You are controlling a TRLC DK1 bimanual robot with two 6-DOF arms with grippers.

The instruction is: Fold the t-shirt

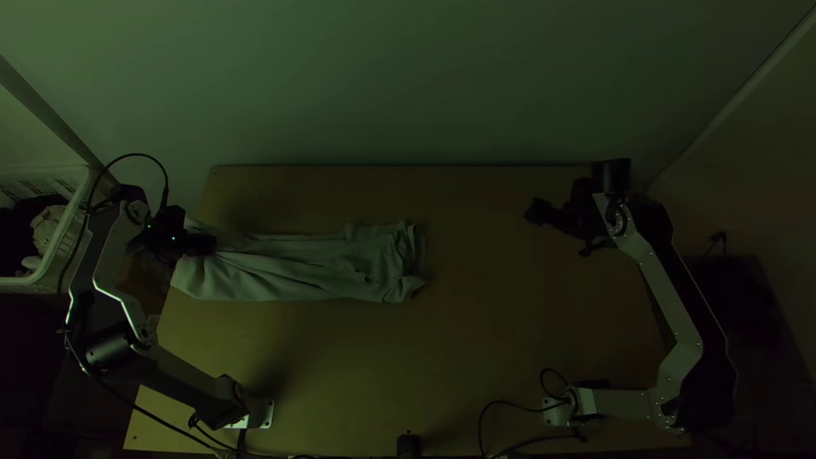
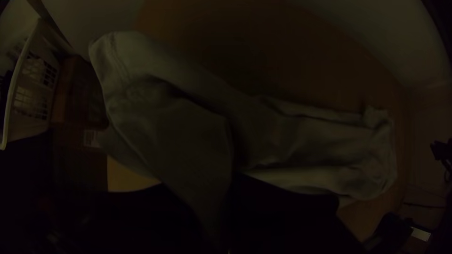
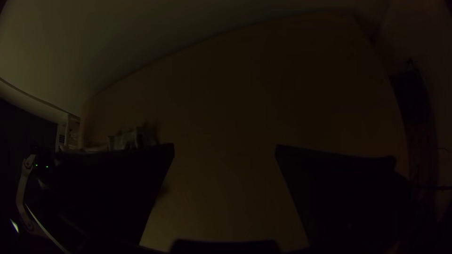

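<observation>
Left claw [image 1: 206,246] grips the t-shirt [image 1: 306,270] at a gathered part; a long, wrinkled strip extends to its right. Better to carry this part rightward, low and slowly, then flatten creases. Right claw [image 1: 535,212], well beyond, has fingers spread apart.

You have 1 wooden table [image 1: 484,340], behind it a pale wall [image 1: 408,85], at your left 1 white basket [image 1: 75,212], dim light.

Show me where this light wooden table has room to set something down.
Bare wood lies between the pale, rumpled t-shirt and the silver right arm, and between shirt and near edge. It's crowded at left, where the left arm's black fingers grip the shirt.
</observation>
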